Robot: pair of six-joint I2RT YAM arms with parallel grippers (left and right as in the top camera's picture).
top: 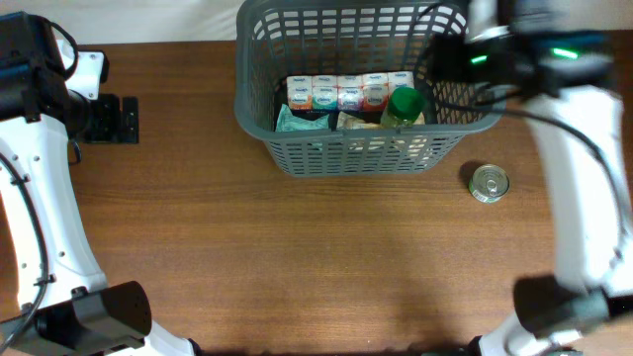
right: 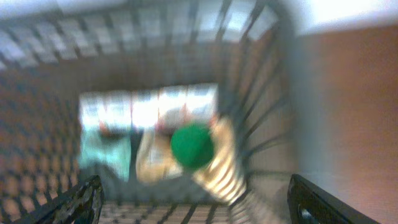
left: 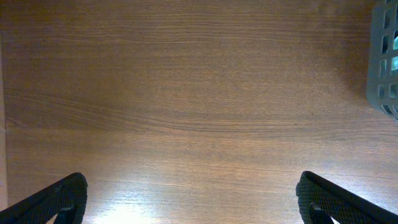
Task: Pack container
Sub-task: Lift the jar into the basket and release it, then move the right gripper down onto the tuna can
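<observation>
With the shopping basket (top: 356,153) at upper centre of the table (top: 297,257), right gripper (right: 193,196) jaws apart above its green-lidded jar (top: 404,104) and left gripper (left: 189,190) jaws apart at left, sideways right-arm travel could hook the lattice wall, dragging the basket.

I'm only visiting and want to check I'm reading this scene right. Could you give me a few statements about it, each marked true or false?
1. The silver tin can is inside the basket. False: it stands on the table, outside the basket.
2. A green-lidded jar is in the basket. True.
3. The left gripper holds the can. False: it is open over bare table and holds nothing.
4. The right gripper is open above the basket. True.
</observation>
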